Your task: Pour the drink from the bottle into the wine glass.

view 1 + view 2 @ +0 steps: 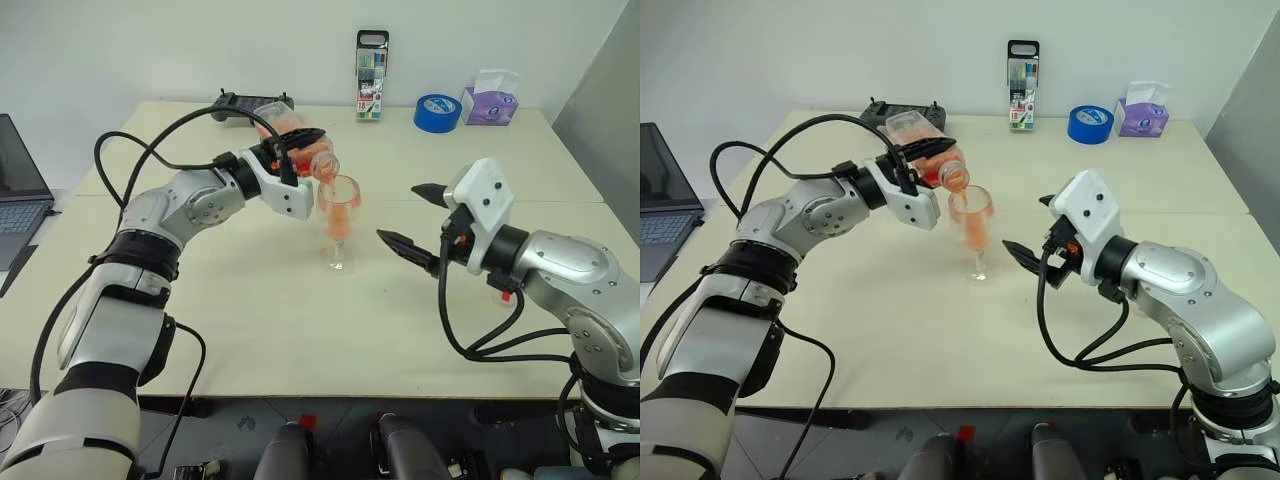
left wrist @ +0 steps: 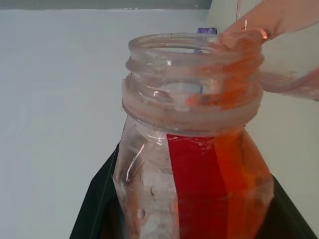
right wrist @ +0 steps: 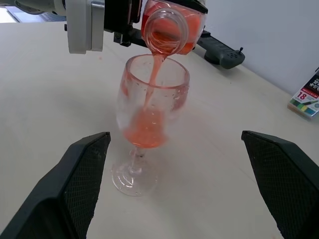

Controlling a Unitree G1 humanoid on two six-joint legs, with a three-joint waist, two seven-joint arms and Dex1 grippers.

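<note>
My left gripper (image 1: 298,148) is shut on the bottle (image 1: 283,126), a clear plastic one with a red label strip (image 2: 192,184) and no cap on its mouth. The bottle is tipped over, with its mouth just above the rim of the wine glass (image 1: 338,208). A thin stream of the orange drink (image 3: 151,82) runs from the mouth into the bowl, where more of it has collected at the bottom. The glass stands upright on the table. To its right, level with the bowl, my right gripper (image 1: 400,212) is open with nothing between its fingers (image 3: 84,174).
A marker case (image 1: 372,75), a blue tape roll (image 1: 437,112) and a tissue box (image 1: 490,100) stand along the far edge of the table. A black controller (image 1: 245,104) lies behind the bottle. A laptop (image 1: 20,190) sits at the far left.
</note>
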